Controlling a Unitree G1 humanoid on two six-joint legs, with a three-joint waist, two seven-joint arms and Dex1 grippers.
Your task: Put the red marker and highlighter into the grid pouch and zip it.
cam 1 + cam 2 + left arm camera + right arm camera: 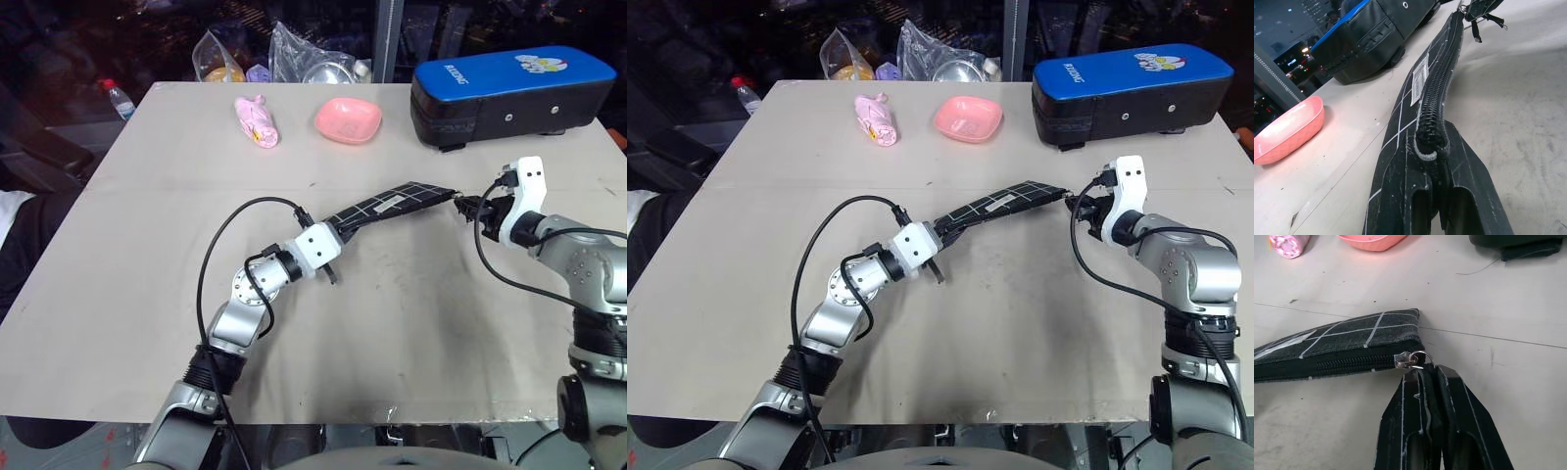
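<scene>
The grid pouch (392, 204) is stretched between my two grippers just above the table (127, 255), its zipper closed along its whole length. At the pouch's near-left end my left gripper (343, 233) is shut on the fabric, with the zipper's end (1427, 139) between its fingers. My right gripper (1425, 374) sits at the far-right end, shut on the pull right behind the silver slider (1406, 360). A dark cord (1476, 30) dangles there. The red marker and the highlighter are out of view.
A big blue-topped black case (509, 93) stands at the back right, close behind my right gripper. Farther back sit a pink bowl (348, 119) and a pink wrapped item (258, 120). Plastic bags (294, 54) and a bottle (118, 98) line the far edge.
</scene>
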